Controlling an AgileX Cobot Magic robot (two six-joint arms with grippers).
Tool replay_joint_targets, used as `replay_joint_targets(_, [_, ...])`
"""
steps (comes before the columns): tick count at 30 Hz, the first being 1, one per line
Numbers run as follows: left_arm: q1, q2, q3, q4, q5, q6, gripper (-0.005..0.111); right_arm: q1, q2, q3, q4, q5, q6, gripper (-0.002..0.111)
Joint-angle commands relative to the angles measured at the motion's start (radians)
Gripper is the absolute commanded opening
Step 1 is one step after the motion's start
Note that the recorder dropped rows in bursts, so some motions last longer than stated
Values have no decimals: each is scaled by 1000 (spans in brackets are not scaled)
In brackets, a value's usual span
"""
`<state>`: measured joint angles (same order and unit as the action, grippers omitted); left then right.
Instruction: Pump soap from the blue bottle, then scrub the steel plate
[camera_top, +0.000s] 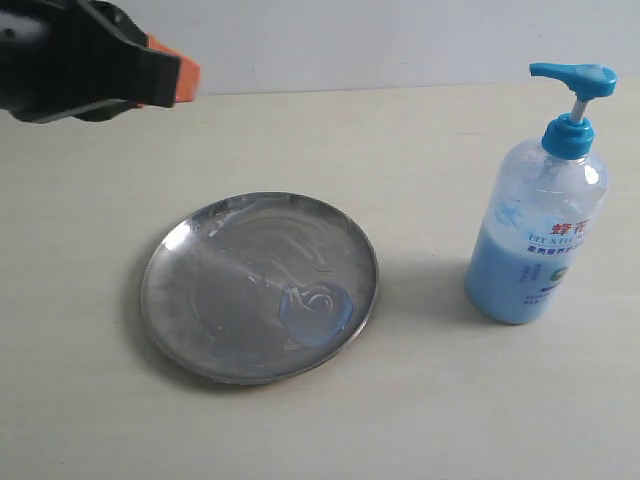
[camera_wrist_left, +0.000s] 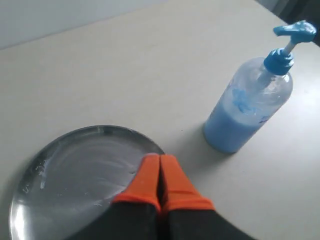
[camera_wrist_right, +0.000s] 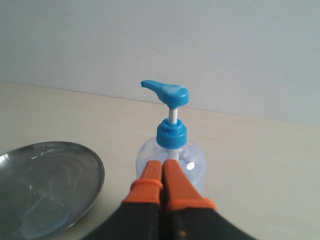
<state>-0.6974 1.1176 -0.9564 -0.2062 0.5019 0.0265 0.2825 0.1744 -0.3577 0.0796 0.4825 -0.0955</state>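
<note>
The steel plate (camera_top: 240, 290) lies left of centre on the table, with a pale-blue blob of soap (camera_top: 315, 313) near its right rim and swirly smears across it. The blue bottle (camera_top: 540, 225) stands upright to the right, its pump head (camera_top: 573, 78) raised. My left gripper (camera_top: 185, 80) hovers at the upper left, above and behind the plate, shut with nothing in it. In the left wrist view its orange fingertips (camera_wrist_left: 159, 159) are pressed together over the plate's rim (camera_wrist_left: 145, 141). My right gripper (camera_wrist_right: 162, 165) is shut and empty, close to the bottle (camera_wrist_right: 172, 150); it is out of the exterior view.
The table is a pale beige surface (camera_top: 400, 150) that meets a white wall (camera_top: 400, 40) at the back. No other object stands on it.
</note>
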Motion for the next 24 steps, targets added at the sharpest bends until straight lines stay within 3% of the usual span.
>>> replay_joint_targets(1, [1, -152, 48, 16, -11, 0, 0, -4, 8, 3, 0, -13, -6, 0])
replay_joint_targets(6, [1, -399, 121, 68, -11, 4, 0, -4, 8, 3, 23, -11, -6, 0])
replay_joint_targets(12, [1, -564, 177, 89, -9, 4, 0, -4, 8, 3, 23, -11, -6, 0])
replay_joint_targets(24, [1, -665, 192, 89, -9, 4, 0, -4, 8, 3, 25, -11, -6, 0])
